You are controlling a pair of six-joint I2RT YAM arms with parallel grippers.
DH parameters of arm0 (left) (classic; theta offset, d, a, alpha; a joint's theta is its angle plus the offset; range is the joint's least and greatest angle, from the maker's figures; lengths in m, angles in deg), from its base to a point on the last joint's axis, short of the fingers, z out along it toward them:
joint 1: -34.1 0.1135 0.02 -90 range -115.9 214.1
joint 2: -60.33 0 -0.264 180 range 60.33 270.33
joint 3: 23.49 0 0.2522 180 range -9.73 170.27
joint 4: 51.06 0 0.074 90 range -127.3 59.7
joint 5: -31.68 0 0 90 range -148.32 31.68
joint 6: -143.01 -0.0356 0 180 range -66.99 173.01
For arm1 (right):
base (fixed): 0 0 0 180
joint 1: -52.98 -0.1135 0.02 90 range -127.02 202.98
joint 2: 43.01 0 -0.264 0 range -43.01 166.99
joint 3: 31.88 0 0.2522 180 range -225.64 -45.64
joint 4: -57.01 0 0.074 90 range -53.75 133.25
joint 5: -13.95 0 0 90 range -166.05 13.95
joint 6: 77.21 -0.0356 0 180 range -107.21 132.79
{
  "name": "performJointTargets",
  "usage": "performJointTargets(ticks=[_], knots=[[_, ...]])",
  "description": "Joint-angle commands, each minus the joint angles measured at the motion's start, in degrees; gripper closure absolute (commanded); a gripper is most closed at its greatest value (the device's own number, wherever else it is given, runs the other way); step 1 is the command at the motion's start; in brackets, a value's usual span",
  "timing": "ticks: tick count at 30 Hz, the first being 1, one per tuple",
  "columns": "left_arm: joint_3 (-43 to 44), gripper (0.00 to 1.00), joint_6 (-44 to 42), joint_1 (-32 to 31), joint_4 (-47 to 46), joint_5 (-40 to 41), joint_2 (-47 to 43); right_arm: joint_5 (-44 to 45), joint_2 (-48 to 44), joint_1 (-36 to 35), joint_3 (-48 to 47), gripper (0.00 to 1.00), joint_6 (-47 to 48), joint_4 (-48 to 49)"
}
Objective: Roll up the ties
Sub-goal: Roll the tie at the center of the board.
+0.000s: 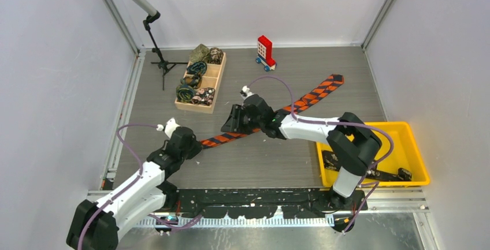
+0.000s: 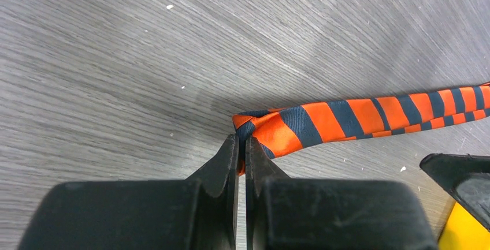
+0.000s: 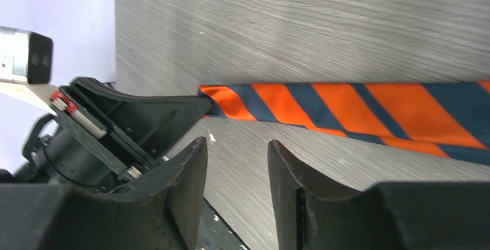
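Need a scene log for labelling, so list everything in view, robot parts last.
tie: one, orange and black, laid flat diagonally across mid-table
tray: one, pale wood, far left of the table
rolled ties: about six, green, dark and floral, in the tray's compartments
toy: one, red and white on blue wheels, far edge, centre
bin: one, yellow, near right
dark ties: count unclear, dark, lying in the bin
stand: one, black tripod, far left corner
table: one, grey wood grain
left gripper: one, black, shut on the tie's near end
right gripper: one, black, open, beside the tie, holding nothing
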Motion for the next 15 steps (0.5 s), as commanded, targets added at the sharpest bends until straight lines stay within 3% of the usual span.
performJointTargets(ticks=[1,8,15], knots=[[1.2,1.0,-1.8,0.2,2.9,1.8,-2.0,-1.0,4.1,-2.6,-6.9,0.57,-3.9,4.2],[0.9,1.0,-2.5,0.2,4.7,1.6,-5.3,-7.0,13.0,-5.4,-12.0,0.86,-10.6,9.6],[1.4,1.0,-2.0,0.2,6.2,1.1,-8.1,-8.2,18.3,-8.8,-15.4,0.97,-11.2,8.6]])
